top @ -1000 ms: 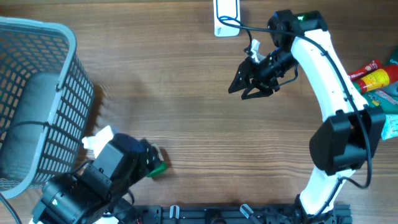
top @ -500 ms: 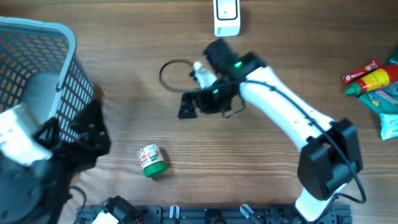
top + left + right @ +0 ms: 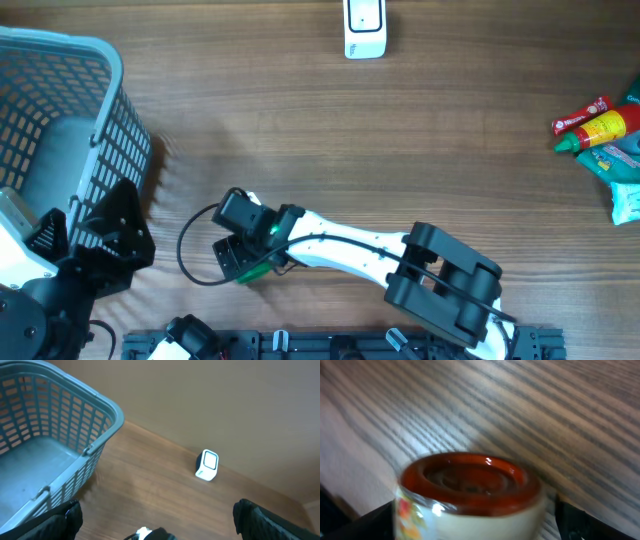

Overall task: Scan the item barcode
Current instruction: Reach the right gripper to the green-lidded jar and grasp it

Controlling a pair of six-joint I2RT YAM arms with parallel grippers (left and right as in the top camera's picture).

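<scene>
Jar lies at 7 o'clock on counter, right hand wide, straddling it, not gripped yet. Left hand wide, empty. Scanner at 12 o'clock; pick-up and scan both left

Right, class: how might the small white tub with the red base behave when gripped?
The small round tub has curved sides, so it would probably roll if knocked. Its glossy red base looks hard, likely rigid and perhaps slippery.
</scene>
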